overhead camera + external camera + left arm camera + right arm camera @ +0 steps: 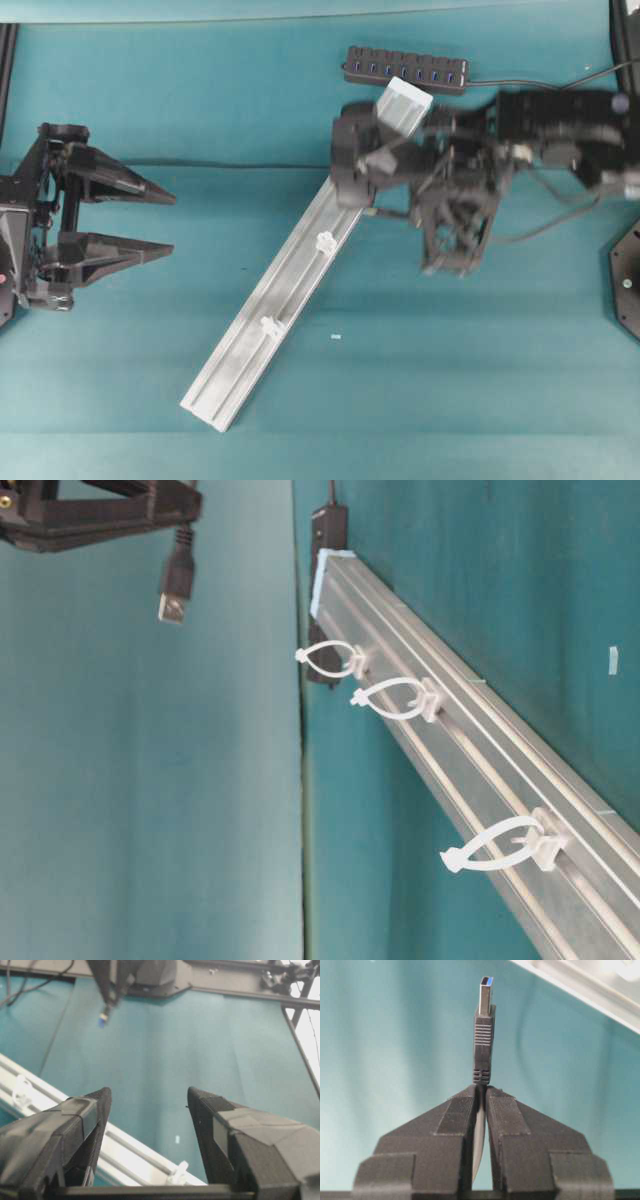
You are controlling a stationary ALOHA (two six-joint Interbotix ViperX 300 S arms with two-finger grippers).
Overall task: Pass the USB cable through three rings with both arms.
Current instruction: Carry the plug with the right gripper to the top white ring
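Two tools share the work: the right tool (481, 1091) pinches the USB cable (483, 1035) just behind its plug, which juts stiffly beyond the tips. The cord behind is light and limp, so this hold looks right. The rail (290, 285) with three rings (400, 698) lies just beside it; the left tool (170, 222), at far left, gapes wide, holding nothing.

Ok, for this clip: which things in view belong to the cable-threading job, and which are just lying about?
Belongs to the job:
- USB cable, plug held by the right gripper
- three rings
- rail carrying them
- left gripper, jaws open, holding nothing
- hub the cable is joined to

Lying about:
- small white scrap on the table
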